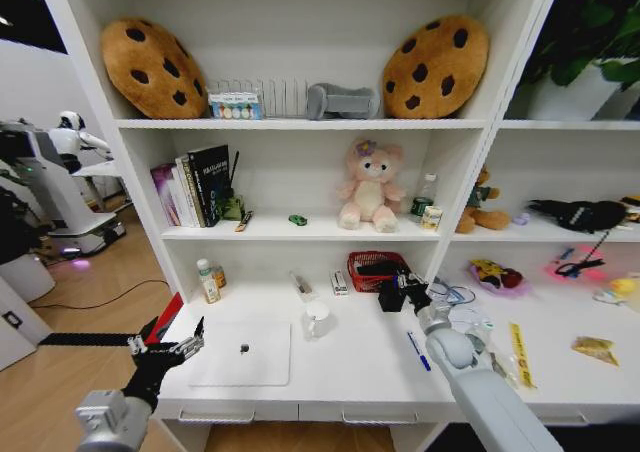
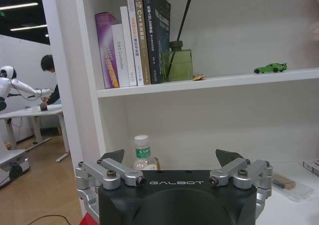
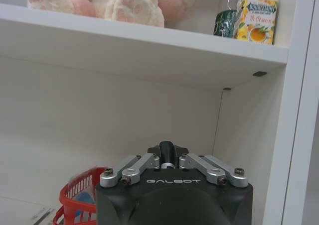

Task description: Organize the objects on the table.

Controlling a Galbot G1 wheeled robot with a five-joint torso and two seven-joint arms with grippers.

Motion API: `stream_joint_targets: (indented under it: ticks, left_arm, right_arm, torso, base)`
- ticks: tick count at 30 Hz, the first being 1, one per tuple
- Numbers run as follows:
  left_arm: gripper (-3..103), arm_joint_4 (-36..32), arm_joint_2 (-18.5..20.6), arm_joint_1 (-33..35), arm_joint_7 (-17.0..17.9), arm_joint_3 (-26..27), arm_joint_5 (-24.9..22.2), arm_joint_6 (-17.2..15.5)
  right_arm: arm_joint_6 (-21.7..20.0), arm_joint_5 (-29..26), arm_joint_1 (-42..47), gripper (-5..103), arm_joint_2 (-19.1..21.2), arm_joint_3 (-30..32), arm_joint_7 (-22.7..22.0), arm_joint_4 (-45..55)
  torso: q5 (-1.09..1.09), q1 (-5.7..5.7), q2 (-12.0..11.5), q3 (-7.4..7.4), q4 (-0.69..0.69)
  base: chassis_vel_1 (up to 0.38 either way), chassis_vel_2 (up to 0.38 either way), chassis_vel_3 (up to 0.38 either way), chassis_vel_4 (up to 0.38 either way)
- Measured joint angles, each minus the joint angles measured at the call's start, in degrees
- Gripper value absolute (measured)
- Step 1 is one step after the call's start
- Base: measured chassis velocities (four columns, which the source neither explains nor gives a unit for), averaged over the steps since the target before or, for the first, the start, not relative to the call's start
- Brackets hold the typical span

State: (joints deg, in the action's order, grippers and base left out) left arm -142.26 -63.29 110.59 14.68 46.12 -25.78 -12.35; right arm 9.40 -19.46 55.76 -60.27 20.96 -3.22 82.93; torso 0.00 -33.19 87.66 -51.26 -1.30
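Left fingers [image 2: 113, 157]: spread wide, nothing between them. My left gripper [image 1: 168, 348] hovers off the left end of the table [image 1: 350, 377], just beside the laptop [image 1: 243, 357].
Laptop: lid shut, flat near the front edge. Risk: if I come in low, a fingertip may catch the lid edge and shove it sideways or off the front. It looks thin and slick, so hard to pinch.
Green toy car [image 1: 298, 219]: on the middle shelf, well apart from both arms.
Cup [image 1: 317, 319]: just right of the laptop. It could tip if the laptop slides.
Right fingers [image 3: 141, 165]: closed on a short dark thing, I judge the black marker [image 3: 167, 150].
Right gripper [image 1: 397, 290]: just beside the red basket [image 1: 372, 262], under the shelf. Risk: lifting could hit the shelf underside, and a shallow pinch may let the marker roll out.
Blue pen [image 1: 418, 351]: on the table beside my right forearm. An arm sweep could knock it off.
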Motion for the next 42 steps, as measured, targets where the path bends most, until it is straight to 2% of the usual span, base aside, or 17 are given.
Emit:
stream_joint_targets:
  ticks: [10,15,22,24,25,27,32,35,36,38,39,42]
  left_arm:
    - [100,0.0,0.0,0.0,0.0,0.0,0.0,0.0]
    - [100,0.0,0.0,0.0,0.0,0.0,0.0,0.0]
    - [100,0.0,0.0,0.0,0.0,0.0,0.0,0.0]
    - [100,0.0,0.0,0.0,0.0,0.0,0.0,0.0]
    - [100,0.0,0.0,0.0,0.0,0.0,0.0,0.0]
    - [100,0.0,0.0,0.0,0.0,0.0,0.0,0.0]
    - [100,0.0,0.0,0.0,0.0,0.0,0.0,0.0]
    - [100,0.0,0.0,0.0,0.0,0.0,0.0,0.0]
    - [100,0.0,0.0,0.0,0.0,0.0,0.0,0.0]
    - [100,0.0,0.0,0.0,0.0,0.0,0.0,0.0]
    - [100,0.0,0.0,0.0,0.0,0.0,0.0,0.0]
    - [100,0.0,0.0,0.0,0.0,0.0,0.0,0.0]
  right_arm:
    - [1.3,0.9,-5.4,12,-1.5,-1.8,-0.1,-4.8]
    - [4.1,3.1,-9.2,12,-2.8,-2.9,-0.8,-9.9]
    - [5.7,4.0,-11.4,12,-4.0,-4.2,-1.5,-13.2]
    - [6.5,4.5,-12.5,21,-4.5,-4.6,-1.6,-14.8]
    - [6.5,4.5,-12.5,21,-4.5,-4.6,-1.6,-14.8]
    - [6.7,4.6,-13.4,32,-4.8,-4.7,-1.5,-15.9]
    - [6.2,3.7,-13.7,42,-4.8,-4.8,-1.4,-16.1]
    - [5.6,2.6,-13.2,59,-4.3,-4.8,-1.3,-15.0]
    - [5.6,2.6,-13.2,59,-4.3,-4.8,-1.3,-15.0]
    - [4.7,1.0,-11.1,70,-2.9,-4.5,-1.1,-11.8]
    - [4.7,1.0,-11.1,70,-2.9,-4.5,-1.1,-11.8]
    - [2.7,-2.5,-6.9,80,-0.7,-3.9,-0.8,-5.8]
  torso:
    - [-0.01,0.00,0.0,0.01,0.00]
    - [0.00,0.00,0.0,0.00,0.01]
    - [0.00,0.00,0.0,0.01,0.00]
    - [0.00,0.00,0.0,0.00,0.01]
    - [0.00,0.00,0.0,0.00,0.01]
    - [-0.01,0.00,0.0,0.00,0.00]
    - [0.00,0.00,0.0,0.00,0.01]
    - [0.00,0.00,0.0,0.01,0.01]
    - [0.00,0.00,0.0,0.01,0.01]
    - [0.01,0.00,0.0,0.00,0.01]
    - [0.01,0.00,0.0,0.00,0.01]
    - [-0.01,0.00,0.0,0.01,0.00]
  base:
    - [0.000,0.000,0.000,0.000]
    - [0.000,0.000,0.000,0.000]
    - [0.000,0.000,0.000,0.000]
    - [0.000,0.000,0.000,0.000]
    - [0.000,0.000,0.000,0.000]
    - [0.000,0.000,0.000,0.000]
    - [0.000,0.000,0.000,0.000]
    - [0.000,0.000,0.000,0.000]
    - [0.000,0.000,0.000,0.000]
    - [0.000,0.000,0.000,0.000]
    - [0.000,0.000,0.000,0.000]
    - [0.000,0.000,0.000,0.000]
